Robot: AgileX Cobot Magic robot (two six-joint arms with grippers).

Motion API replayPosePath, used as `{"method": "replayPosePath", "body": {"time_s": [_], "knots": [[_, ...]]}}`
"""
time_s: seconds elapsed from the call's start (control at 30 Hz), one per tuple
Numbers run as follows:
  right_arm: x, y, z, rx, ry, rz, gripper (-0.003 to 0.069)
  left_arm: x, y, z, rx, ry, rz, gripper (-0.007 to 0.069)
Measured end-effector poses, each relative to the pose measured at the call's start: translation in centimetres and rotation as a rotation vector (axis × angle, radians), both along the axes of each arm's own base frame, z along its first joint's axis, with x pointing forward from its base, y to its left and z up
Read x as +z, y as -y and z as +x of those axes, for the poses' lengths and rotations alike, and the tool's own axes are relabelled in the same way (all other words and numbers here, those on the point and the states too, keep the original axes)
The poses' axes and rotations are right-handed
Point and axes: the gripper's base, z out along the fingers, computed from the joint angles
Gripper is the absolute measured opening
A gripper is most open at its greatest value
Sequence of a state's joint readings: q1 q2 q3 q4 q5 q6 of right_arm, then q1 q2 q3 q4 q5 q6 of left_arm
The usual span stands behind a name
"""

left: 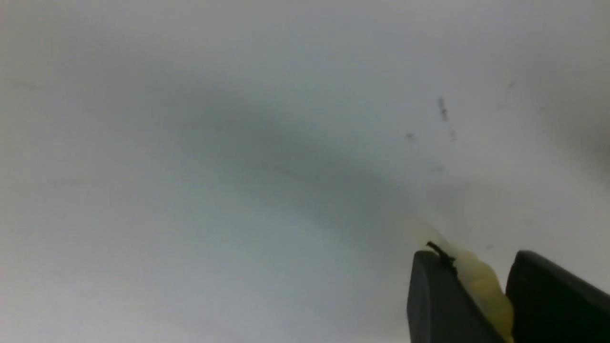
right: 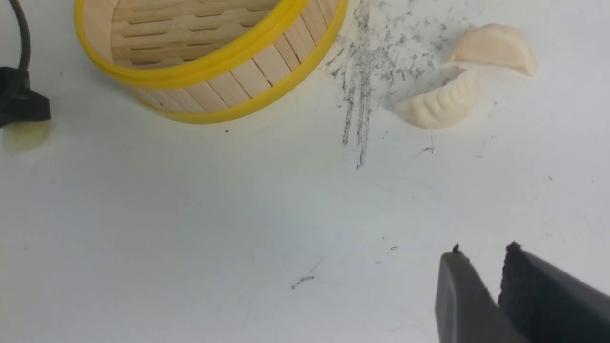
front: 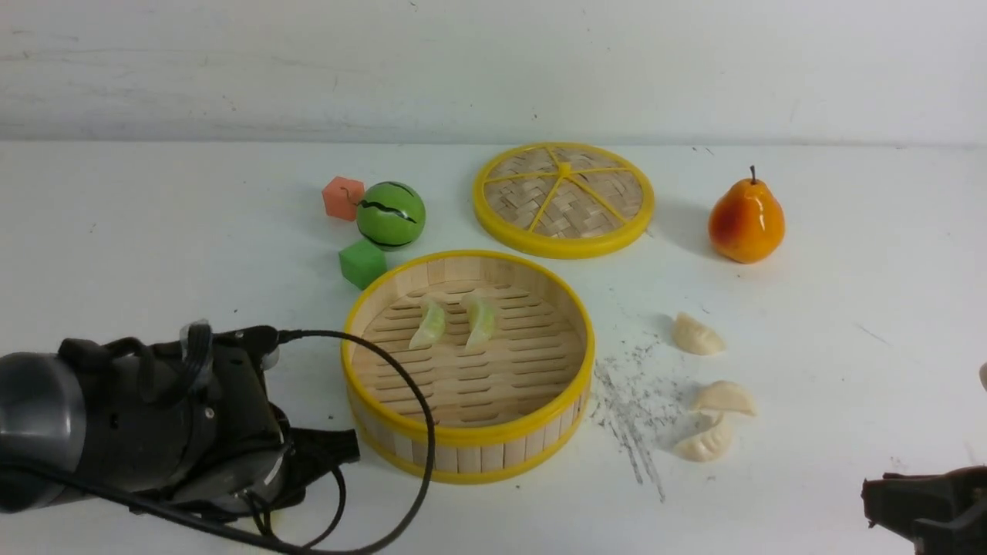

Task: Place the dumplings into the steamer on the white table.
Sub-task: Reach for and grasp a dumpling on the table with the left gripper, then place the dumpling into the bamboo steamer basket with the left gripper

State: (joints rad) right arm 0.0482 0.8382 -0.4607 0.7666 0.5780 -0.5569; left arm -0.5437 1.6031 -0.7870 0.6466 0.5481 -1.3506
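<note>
White wall [front: 493,62] backs a scuffed white tabletop [front: 154,231], where the steamer [front: 470,455] sits open near the middle, its lid [front: 563,199] laid flat behind it so the basket can be filled from above. Two green dumplings [front: 428,324] [front: 480,320] lie side by side on the slatted floor, toward the far wall. A third green dumpling [left: 481,286] is outside the basket, low over the tabletop just beside the steamer's near left wall. It is pinched between the left fingers [left: 429,295], which press on both its sides; whether it has left the surface cannot be told. That grip looks like the start of a lift over the yellow rim. Three cream dumplings [front: 696,335] [front: 725,398] [front: 705,443] wait on the tabletop to the steamer's right, beside a patch of grey specks [front: 632,401], on the right arm's side. The right fingers [right: 464,300] hang low at the near right with a narrow gap between them and nothing in it, probably parked to keep clear of the other arm. A pear [front: 746,220], a toy watermelon [front: 391,214], an orange cube [front: 343,197] and a green cube [front: 362,264] stand apart, no part of the job.
</note>
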Motion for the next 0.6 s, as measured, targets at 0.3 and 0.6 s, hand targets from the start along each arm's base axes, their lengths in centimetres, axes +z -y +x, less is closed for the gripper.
{"method": "replayPosePath", "body": {"time_s": [0.3,0.6], "knots": [[0.0,0.0,0.0,-0.004,0.004,-0.001,0.0138,10.3,1.5,1.1,-0.14,0.246,-0.153,0.0176],[-0.1,0.1,0.3,-0.013,0.002,-0.001,0.0136,11.5,8.1,8.4,-0.339,0.163,-0.25,0.0176]]}}
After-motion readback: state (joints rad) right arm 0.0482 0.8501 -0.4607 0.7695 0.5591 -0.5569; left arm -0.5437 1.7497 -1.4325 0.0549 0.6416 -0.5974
